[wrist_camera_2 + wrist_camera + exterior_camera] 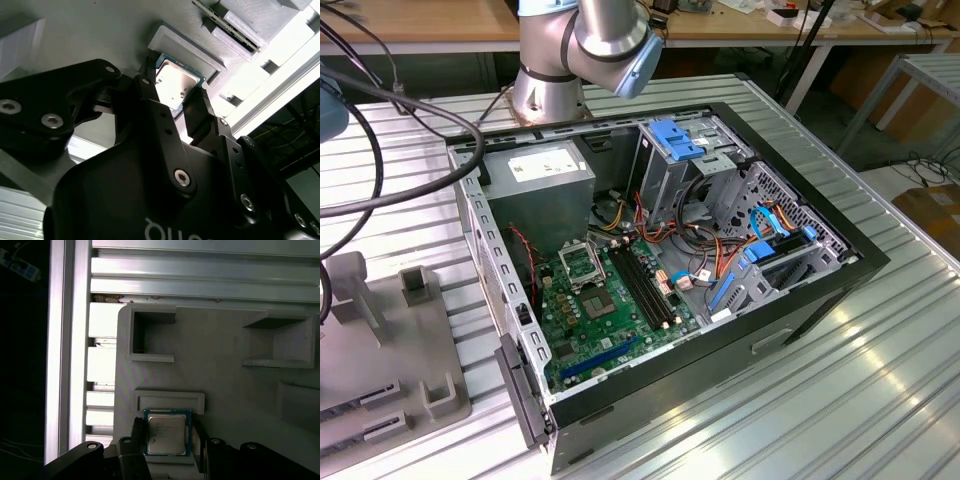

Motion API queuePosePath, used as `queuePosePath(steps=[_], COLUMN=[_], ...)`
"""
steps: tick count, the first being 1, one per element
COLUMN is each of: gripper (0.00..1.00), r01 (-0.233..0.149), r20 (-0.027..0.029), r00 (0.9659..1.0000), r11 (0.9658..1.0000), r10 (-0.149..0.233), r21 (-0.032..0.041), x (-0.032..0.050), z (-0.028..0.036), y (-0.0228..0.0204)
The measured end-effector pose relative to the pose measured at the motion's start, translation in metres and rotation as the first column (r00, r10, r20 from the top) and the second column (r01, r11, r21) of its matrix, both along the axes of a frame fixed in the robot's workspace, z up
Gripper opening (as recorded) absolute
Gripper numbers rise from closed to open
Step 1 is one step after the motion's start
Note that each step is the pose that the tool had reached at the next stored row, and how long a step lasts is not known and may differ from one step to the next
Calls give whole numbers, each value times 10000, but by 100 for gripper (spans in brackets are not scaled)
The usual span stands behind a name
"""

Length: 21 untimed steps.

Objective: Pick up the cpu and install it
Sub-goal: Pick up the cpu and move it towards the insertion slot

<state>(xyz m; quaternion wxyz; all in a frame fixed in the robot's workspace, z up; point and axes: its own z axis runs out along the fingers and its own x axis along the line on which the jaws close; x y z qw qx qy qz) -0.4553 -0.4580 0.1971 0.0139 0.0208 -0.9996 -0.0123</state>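
- In the first wrist view the end effector [167, 436] is pinching the cpu [166, 432] by two opposite edges. Its fingers [139, 437] are lying against the chip's sides with no gap showing.
- The cpu is sitting flat, silver face up, in a shallow nest [170, 399] of the pale grey fixture tray [225, 385]. As far as I can judge, it is not yet lifted out.
- The grip is looking centred, and that is worth keeping: equal hold on both edges should be stopping the chip from twisting as it rises.
- Squeezing only as hard as needed is probably the wise course. The part is thin, and its underside should be staying untouched.
- The nest's raised wall is standing just beside one free edge of the chip. A straight rise, with the chip staying level until it is above that wall, seems the safest way out; sliding sideways early is risking a snag.
- In the exterior view the tray is resting on the ribbed metal surface [820, 400], on the exterior view's left of the open computer case [720, 330].
- Inside the case the metal-framed socket [582, 265] is waiting well apart from the tray, so a firm, level hold is mattering for the carry.
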Motion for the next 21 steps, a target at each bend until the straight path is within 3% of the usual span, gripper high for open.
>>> queuePosePath(steps=[10,12,13,21], gripper=[47,49,55,55], r01=[3,4,3,4], r20=[1,1,1,3], r00=[10000,10000,10000,10000], r11=[10000,10000,10000,10000], r10=[-3,-4,-3,-4], r21=[1,0,1,2], x=[0,0,1,1], z=[-4,-5,-5,-11], y=[0,0,0,0])
